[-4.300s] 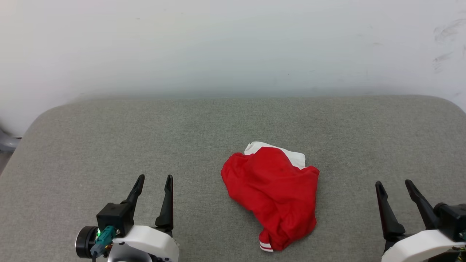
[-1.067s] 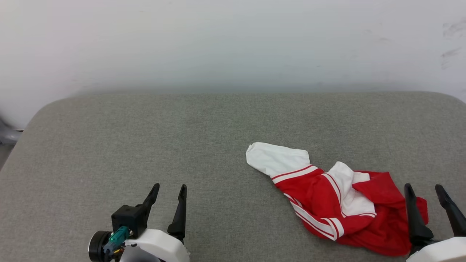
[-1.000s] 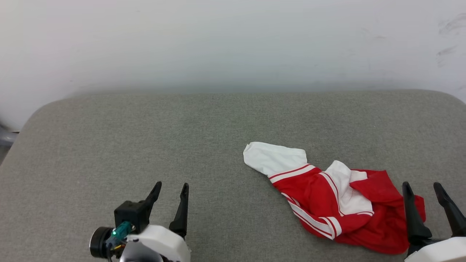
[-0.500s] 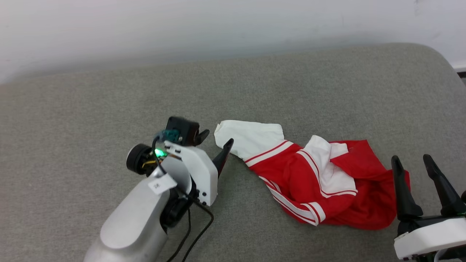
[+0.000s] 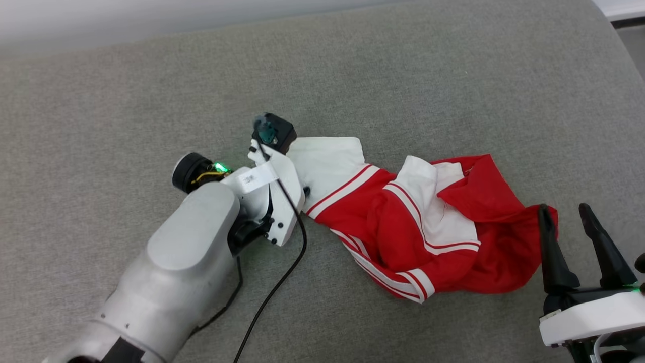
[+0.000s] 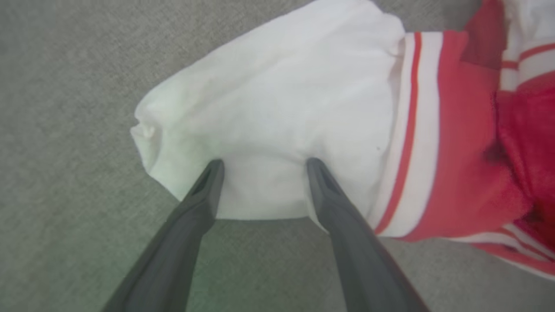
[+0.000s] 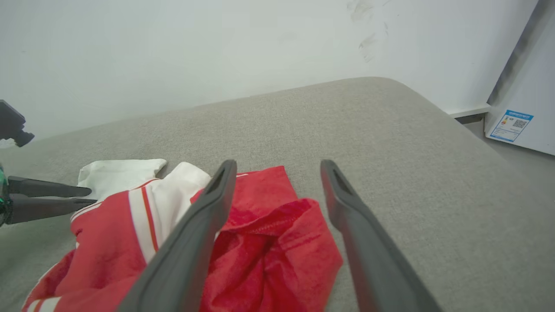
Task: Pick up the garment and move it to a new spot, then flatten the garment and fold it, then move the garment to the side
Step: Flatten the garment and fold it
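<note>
The garment (image 5: 418, 222), red with white sleeves and red-and-white striped trim, lies crumpled on the grey cushion; its lettering is hidden. My left gripper (image 5: 301, 171) has reached onto the end of one white sleeve (image 6: 277, 108). In the left wrist view this gripper (image 6: 265, 165) is open, and both fingertips (image 6: 215, 168) press on the sleeve cloth near its edge. My right gripper (image 5: 563, 209) stands open at the red right end of the garment (image 7: 269, 247), holding nothing. In the right wrist view the right gripper (image 7: 279, 164) hovers just above the red cloth, and the left gripper (image 7: 91, 195) shows at the far left.
The grey padded surface (image 5: 403, 75) stretches wide around the garment and ends at a rounded right edge (image 7: 438, 108). A white wall stands behind it. A white cabinet with a label (image 7: 518, 121) stands on the floor to the right. The left arm's black cable (image 5: 282, 272) trails on the cushion.
The head camera has tilted down. My left arm has reached forward and right, and its open fingers now rest on the white sleeve. The right gripper stays open by the red end.
</note>
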`<state>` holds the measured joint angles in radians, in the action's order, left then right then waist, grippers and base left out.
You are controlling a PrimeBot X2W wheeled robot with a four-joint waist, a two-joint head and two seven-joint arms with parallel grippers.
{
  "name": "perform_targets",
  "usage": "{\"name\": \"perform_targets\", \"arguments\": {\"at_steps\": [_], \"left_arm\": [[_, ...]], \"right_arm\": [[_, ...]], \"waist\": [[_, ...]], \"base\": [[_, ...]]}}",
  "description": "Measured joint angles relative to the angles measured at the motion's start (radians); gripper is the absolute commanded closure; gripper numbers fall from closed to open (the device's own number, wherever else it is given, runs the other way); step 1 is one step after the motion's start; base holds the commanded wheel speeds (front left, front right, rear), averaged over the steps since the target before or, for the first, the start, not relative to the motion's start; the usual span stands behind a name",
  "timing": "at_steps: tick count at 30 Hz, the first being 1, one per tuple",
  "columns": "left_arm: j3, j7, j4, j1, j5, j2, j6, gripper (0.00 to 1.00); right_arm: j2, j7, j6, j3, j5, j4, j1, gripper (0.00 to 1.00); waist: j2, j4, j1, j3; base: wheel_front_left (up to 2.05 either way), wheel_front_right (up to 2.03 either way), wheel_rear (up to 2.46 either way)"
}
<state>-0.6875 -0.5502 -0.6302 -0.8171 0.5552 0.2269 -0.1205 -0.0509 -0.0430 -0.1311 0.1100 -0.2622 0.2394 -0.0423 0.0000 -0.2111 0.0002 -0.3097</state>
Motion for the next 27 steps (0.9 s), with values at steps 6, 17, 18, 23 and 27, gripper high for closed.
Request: {"name": "perform_targets", "arguments": {"at_steps": [6, 17, 18, 23, 27], "left_arm": [[-0.046, -0.110, -0.096, -0.060, 0.047, -0.021, -0.005, 1.00], [-0.070, 0.108, -0.089, -0.021, 0.018, 0.031, -0.001, 1.00], [-0.063, 0.133, -0.078, -0.013, 0.012, 0.047, 0.011, 1.00], [-0.004, 0.223, 0.012, 0.073, 0.033, 0.112, 0.080, 1.00], [0.046, 0.258, 0.114, 0.216, 0.073, 0.167, 0.151, 1.00]], "right_arm": [[0.000, 0.018, 0.000, -0.002, -0.019, -0.040, 0.009, 0.00], [0.000, 0.023, 0.000, 0.027, -0.027, -0.071, 0.007, 0.00], [0.000, 0.016, 0.000, 0.027, -0.027, -0.072, 0.007, 0.00], [0.001, 0.001, 0.000, 0.036, -0.016, -0.068, -0.007, 0.00], [0.001, -0.022, 0.000, 0.048, -0.009, -0.058, -0.025, 0.00]], "waist": [[0.0000, -0.016, -0.0002, -0.018], [0.0000, 0.024, -0.0002, 0.041], [0.0000, 0.032, -0.0001, 0.050], [0.0000, 0.078, -0.0002, 0.093], [0.0000, 0.113, -0.0002, 0.135]], "base": [[0.00, 0.00, 0.00], [0.00, 0.00, 0.00], [0.00, 0.00, 0.00], [0.00, 0.00, 0.00], [0.00, 0.00, 0.00]]}}
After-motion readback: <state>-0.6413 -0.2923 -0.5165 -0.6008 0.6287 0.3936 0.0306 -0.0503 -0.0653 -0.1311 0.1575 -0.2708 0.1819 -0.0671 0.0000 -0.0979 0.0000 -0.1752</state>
